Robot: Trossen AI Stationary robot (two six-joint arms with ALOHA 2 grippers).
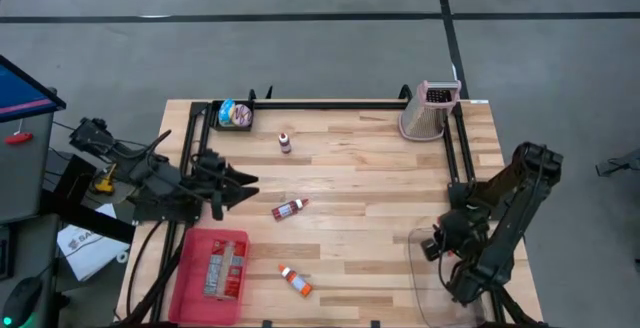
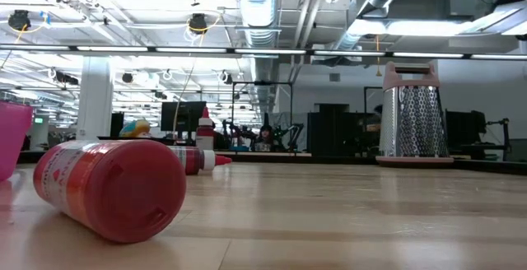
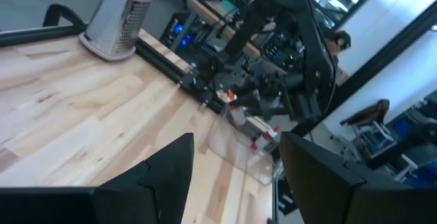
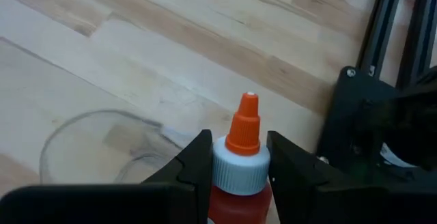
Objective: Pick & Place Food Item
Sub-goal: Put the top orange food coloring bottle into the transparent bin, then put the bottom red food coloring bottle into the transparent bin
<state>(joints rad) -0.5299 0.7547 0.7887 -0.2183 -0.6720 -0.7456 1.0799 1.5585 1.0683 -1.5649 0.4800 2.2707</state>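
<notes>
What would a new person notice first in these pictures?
Probably the right gripper, its jaws shut on a red bottle with an orange nozzle, above a clear container at the table's near right corner. Next, the pink tray at the near left and the metal grater at the far right.

wooden table [image 1: 360, 168]; three bottles [image 1: 290, 208], grater [image 1: 430, 110], red tray [image 1: 195, 258], clear container [image 1: 428, 278]
</notes>
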